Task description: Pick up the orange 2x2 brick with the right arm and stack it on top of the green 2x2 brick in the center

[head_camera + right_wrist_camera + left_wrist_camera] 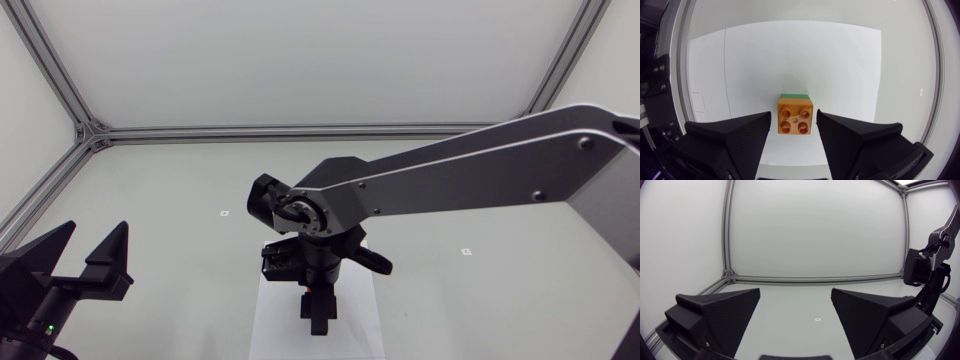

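As the right gripper (793,112) loosely flanks it, orange brick (796,118) tops green brick (794,95).

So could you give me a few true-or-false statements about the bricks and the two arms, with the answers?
1. The orange brick covers nearly all of the green brick. True.
2. The left arm's fingers grip a brick. False: they stand apart with nothing between them.
3. The right arm reaches over the white sheet. True.
4. The orange brick has six studs on top. False: it has four.
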Tool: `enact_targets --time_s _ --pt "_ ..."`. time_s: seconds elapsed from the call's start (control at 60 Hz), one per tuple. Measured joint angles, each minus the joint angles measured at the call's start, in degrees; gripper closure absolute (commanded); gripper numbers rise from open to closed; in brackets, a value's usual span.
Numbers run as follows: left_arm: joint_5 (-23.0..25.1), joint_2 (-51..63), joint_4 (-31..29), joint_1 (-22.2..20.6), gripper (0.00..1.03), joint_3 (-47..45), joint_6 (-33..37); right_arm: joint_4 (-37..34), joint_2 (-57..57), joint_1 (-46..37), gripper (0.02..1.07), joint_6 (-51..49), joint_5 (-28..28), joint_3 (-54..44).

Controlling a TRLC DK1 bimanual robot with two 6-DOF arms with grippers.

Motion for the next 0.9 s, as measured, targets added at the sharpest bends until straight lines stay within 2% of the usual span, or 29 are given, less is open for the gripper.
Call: enact_targets --time_s 0.333,0.467,0.533,0.9 --pt "0.0 0.0 0.0 0.0 0.04 0.0 0.0 0.0 0.1 0.0 0.34 0.2 0.9 0.0" --pt "0.0 0.0 0.0 0.0 0.04 0.0 0.0 0.1 0.2 -0.1 0.59 0.2 1.4 0.0" --pt "0.0 0.0 0.0 0.0 0.04 0.0 0.0 0.2 0.2 0.0 0.66 0.2 1.4 0.0" --pt "0.0 0.0 0.0 0.0 0.04 0.0 0.0 0.2 0.3 0.0 0.66 0.2 1.4 0.0"
